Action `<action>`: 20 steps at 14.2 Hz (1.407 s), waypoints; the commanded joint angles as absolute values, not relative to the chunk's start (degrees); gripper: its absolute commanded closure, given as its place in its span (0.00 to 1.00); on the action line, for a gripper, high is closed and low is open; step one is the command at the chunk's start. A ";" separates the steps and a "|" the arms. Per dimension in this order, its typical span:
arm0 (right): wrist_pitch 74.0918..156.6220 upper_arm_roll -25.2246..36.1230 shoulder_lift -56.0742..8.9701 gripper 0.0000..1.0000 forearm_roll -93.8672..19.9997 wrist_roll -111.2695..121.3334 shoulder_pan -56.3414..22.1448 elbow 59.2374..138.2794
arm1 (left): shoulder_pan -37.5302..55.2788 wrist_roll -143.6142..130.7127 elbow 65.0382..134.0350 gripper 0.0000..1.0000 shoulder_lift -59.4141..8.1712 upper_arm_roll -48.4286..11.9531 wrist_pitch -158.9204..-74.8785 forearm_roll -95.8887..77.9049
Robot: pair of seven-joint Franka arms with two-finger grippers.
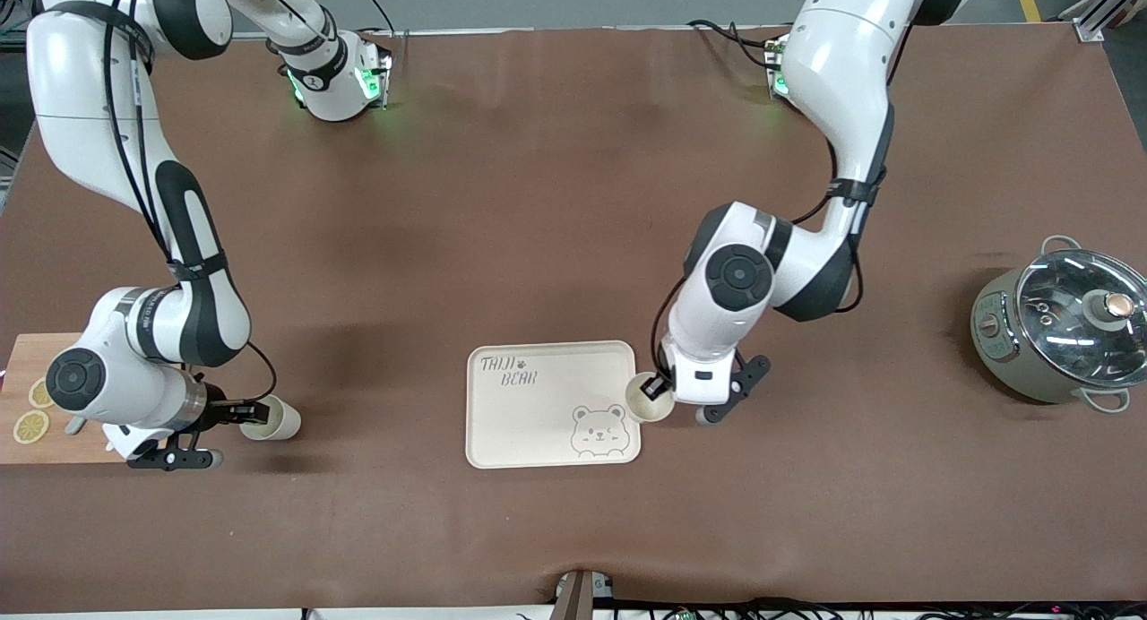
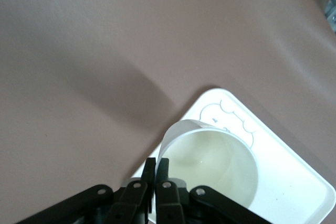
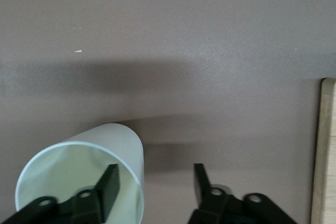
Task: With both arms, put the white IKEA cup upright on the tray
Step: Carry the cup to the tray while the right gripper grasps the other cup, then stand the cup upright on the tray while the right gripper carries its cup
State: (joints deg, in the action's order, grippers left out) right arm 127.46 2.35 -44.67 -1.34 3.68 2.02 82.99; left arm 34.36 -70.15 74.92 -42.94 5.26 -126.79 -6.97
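Observation:
The cream tray [image 1: 529, 423] with the bear drawing lies in the middle of the table, near the front camera. My left gripper [image 1: 657, 387] is shut on the rim of a white cup [image 1: 647, 400] that stands mouth up over the tray's edge toward the left arm's end. The left wrist view shows my left gripper [image 2: 156, 166] pinching the cup [image 2: 215, 166] wall over the tray [image 2: 299, 187]. My right gripper [image 1: 260, 413] is open at a second white cup [image 1: 273, 419] on the brown table. In the right wrist view, my right gripper [image 3: 155, 169] has one finger inside that cup [image 3: 105, 150] and one outside.
A wooden cutting board [image 1: 27, 360] with lemon slices lies at the right arm's end, beside the right gripper; its edge shows in the right wrist view [image 3: 325, 150]. A grey pot with a glass lid [image 1: 1062, 329] stands at the left arm's end.

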 commanded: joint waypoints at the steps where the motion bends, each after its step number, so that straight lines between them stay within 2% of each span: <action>1: 127.09 2.37 -45.26 0.70 -3.95 4.04 2.02 81.65 | 36.38 -72.41 73.04 1.00 -44.82 5.71 -127.79 -8.17; 4: 127.00 2.37 -45.26 0.95 -4.66 4.04 2.02 81.65 | 38.05 -73.82 73.21 1.00 -46.40 5.71 -128.41 -8.17; 5: 127.00 2.37 -45.26 1.00 -4.66 4.04 2.02 81.65 | 38.49 -74.26 73.21 1.00 -46.75 5.80 -128.50 -8.17; 12: 126.13 2.29 -44.83 1.00 -6.15 3.78 1.24 81.39 | 40.69 -76.38 73.21 1.00 -49.13 5.80 -130.17 -8.09; 15: 119.65 2.20 -44.56 1.00 -6.77 -0.51 -0.35 78.24 | 40.96 -76.11 73.39 1.00 -49.31 5.80 -130.17 -8.00; 17: 112.97 2.11 -44.47 1.00 -6.94 -5.60 -2.01 74.64 | 40.87 -75.85 73.39 0.80 -49.31 5.80 -130.17 -8.00; 19: 108.30 2.11 -44.30 1.00 -8.17 -11.84 -4.47 72.34 | 40.96 -75.76 73.39 0.66 -49.31 5.80 -130.25 -7.91; 20: 107.76 2.02 -44.21 1.00 -8.96 -13.69 -5.53 72.25 | 40.87 -76.02 73.39 0.49 -49.05 5.80 -130.25 -7.91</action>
State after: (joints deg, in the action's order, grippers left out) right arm 110.22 1.91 -44.35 -7.44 -9.14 -3.53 73.71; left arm 40.50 -75.62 74.63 -48.63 5.26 -130.05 -6.97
